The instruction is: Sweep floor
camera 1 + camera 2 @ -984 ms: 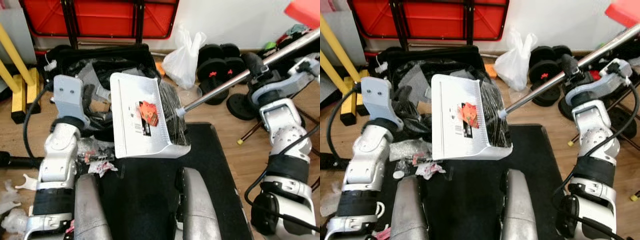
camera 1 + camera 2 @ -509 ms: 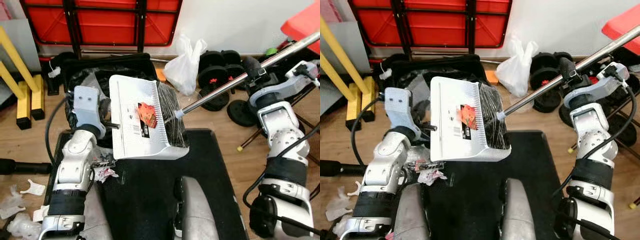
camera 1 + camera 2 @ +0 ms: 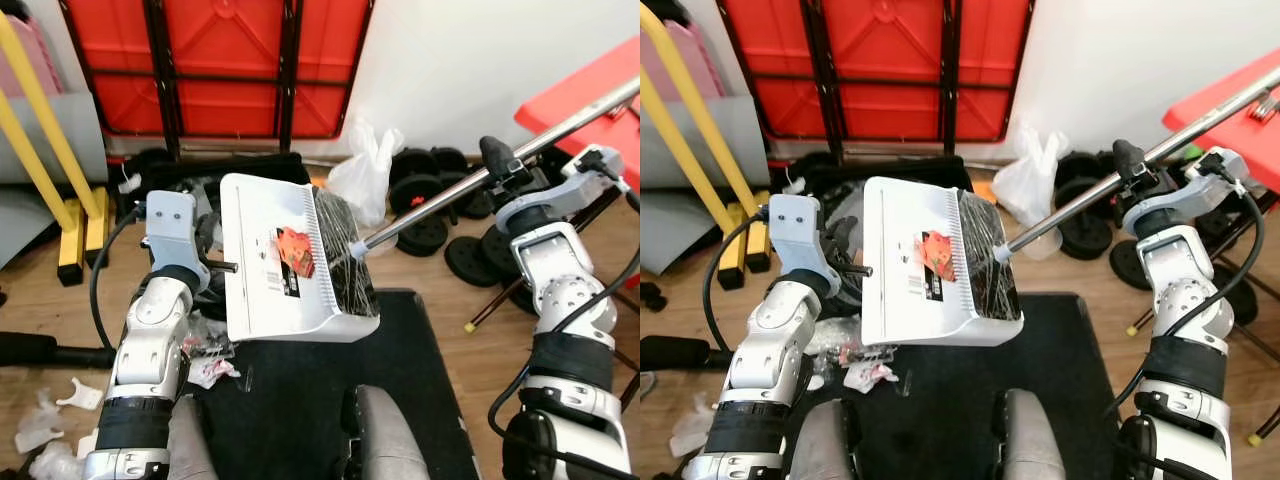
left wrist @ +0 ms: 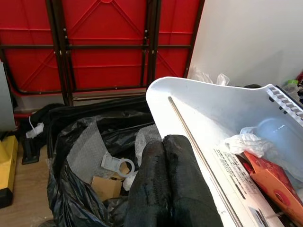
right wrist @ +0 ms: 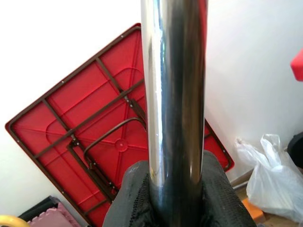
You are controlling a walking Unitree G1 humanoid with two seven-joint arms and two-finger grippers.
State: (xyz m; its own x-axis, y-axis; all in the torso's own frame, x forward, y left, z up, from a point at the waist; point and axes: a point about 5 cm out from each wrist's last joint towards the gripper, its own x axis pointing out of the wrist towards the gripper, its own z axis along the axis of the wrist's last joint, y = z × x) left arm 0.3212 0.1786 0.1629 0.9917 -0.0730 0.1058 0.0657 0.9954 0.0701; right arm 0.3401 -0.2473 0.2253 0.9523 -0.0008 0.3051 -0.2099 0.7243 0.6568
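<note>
A white dustpan (image 3: 262, 255) hangs tilted at chest height, carrying a red wrapper (image 3: 295, 250) and a crumpled white scrap (image 4: 244, 143). A pole joins its dark, plastic-wrapped side. My left gripper (image 3: 222, 266) is at the pan's left side, fingers (image 4: 165, 165) shut on nothing. My right gripper (image 3: 497, 160) is shut on the pan's shiny pole (image 3: 430, 205), which runs up to the right. Just beyond the pan lies an open black rubbish bag (image 4: 80, 189) with bubble wrap and cardboard in it.
A red folded table (image 3: 220, 60) leans on the back wall, with yellow posts (image 3: 45, 150) to its left. A white plastic bag (image 3: 365, 170) and black weights (image 3: 425, 170) lie at the right. A black mat (image 3: 290, 400) is underfoot, with paper litter (image 3: 40, 430) on the wood floor.
The whole picture has shifted, with more of the wall in view, so the camera has moved. My left arm has come in closer beside the dustpan. Both grippers are unchanged.
</note>
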